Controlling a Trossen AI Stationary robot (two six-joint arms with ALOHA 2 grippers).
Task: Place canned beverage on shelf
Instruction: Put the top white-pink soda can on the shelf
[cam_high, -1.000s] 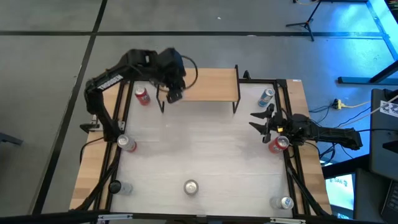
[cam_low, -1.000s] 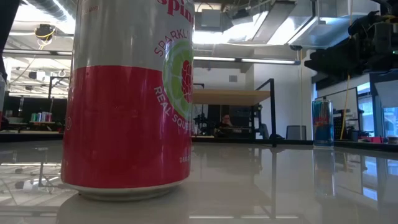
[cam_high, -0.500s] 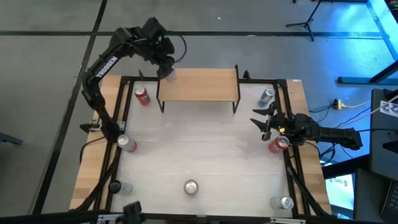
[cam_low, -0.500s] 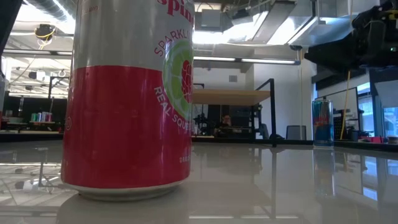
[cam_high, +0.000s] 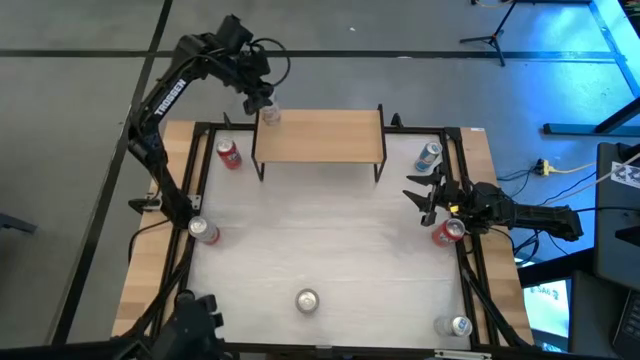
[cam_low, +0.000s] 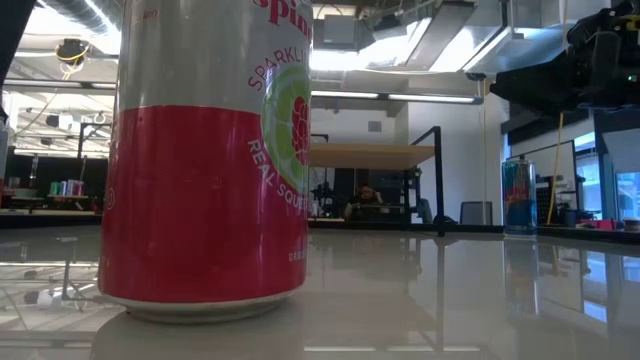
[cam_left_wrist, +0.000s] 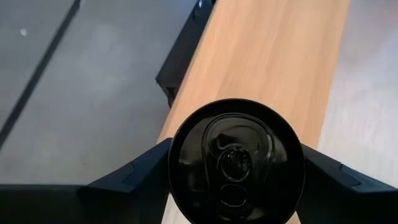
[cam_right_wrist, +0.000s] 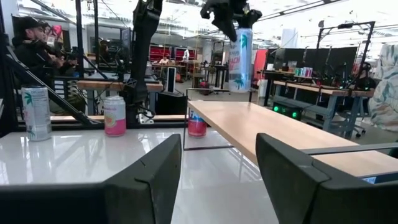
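Note:
A white canned beverage (cam_high: 270, 116) with a teal print (cam_right_wrist: 240, 56) hangs upright over the left end of the shelf (cam_high: 320, 136), a light-wood board on black legs. My left gripper (cam_high: 266, 106) is shut on it from above. In the left wrist view the can's dark top (cam_left_wrist: 236, 163) fills the gap between the fingers, with the shelf board (cam_left_wrist: 273, 56) below. Whether the can's bottom touches the board does not show. My right gripper (cam_high: 424, 194) waits at the table's right side, open and with nothing in it (cam_right_wrist: 217, 180). My left gripper pinches the can's upper wall just under the rim (cam_left_wrist: 176, 167) between its two fingers, one on each side. The fingers (cam_left_wrist: 134, 177) come from above, slanting down. The can hangs upright below them over the shelf's left end.
Red cans (cam_high: 448, 232) stand at the left (cam_high: 229, 154) (cam_high: 205, 231) and by my right gripper. A blue can (cam_high: 428, 155) is at the far right, and silver ones (cam_high: 307, 300) (cam_high: 455, 325) stand near the front edge. A big red can (cam_low: 205, 160) stands close before the low camera.
My left gripper has carried the can from beside the shelf's near left corner toward the table's far edge, and it now hangs over the board's left end. The can has stayed upright in the hold.

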